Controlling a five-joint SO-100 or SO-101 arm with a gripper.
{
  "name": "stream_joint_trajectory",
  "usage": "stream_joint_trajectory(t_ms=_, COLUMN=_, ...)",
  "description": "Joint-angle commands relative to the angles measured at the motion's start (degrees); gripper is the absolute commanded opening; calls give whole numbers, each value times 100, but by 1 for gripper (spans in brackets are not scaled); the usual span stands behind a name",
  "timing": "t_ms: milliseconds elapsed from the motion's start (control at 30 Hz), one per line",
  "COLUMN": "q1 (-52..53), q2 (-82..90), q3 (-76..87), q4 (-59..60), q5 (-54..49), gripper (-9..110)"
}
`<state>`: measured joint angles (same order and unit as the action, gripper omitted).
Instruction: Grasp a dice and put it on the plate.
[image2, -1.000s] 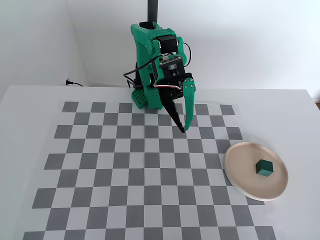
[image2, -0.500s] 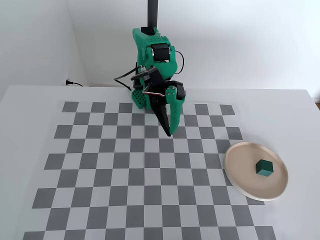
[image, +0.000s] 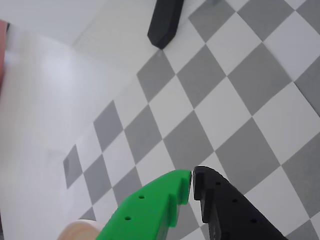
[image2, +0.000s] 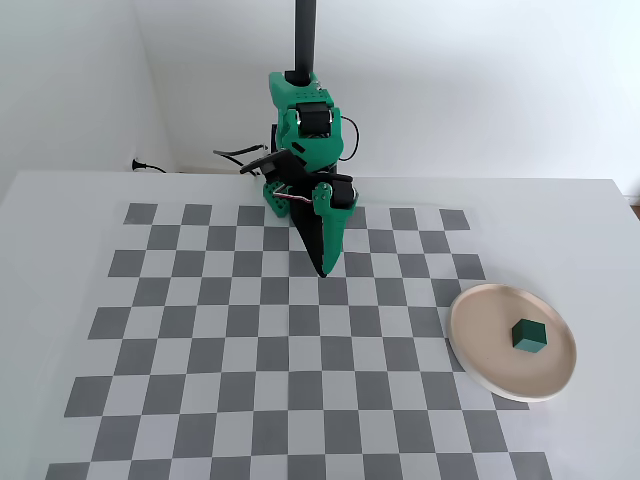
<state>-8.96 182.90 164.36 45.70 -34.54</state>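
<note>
Gripper (image2: 323, 270), centre of the fixed view, hangs over the checkered mat (image2: 200, 330) with jaws pressed together and nothing between them; the wrist view confirms the tips meet. Lower right, the dice (image2: 529, 336) sits on the plate (image2: 475, 360), right of its middle. Residual risk appears low: only a swing toward the plate could knock it off.

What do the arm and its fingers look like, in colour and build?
The arm is built of bright green plastic parts with black motor blocks between them, and thin dark cables loop out at its sides. The gripper has two fingers of different colours, one green and one black, each tapered, with small round holes along its face.
</note>
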Motion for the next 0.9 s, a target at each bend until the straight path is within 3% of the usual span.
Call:
stream_joint_trajectory(t_ms=0, q1=18, q2=571, q3=35, q4=202, q5=211, gripper=-4)
stream_joint_trajectory(t_ms=333, q1=211, q2=817, q3=299, q4=694, q5=870, gripper=-4)
stream_joint_trajectory(t_ms=533, q1=791, q2=817, q3=439, q4=1020, q5=1863, gripper=-4)
stream_joint_trajectory(t_ms=867, q1=1582, q2=817, q3=1292, q4=615, q5=3006, gripper=-4)
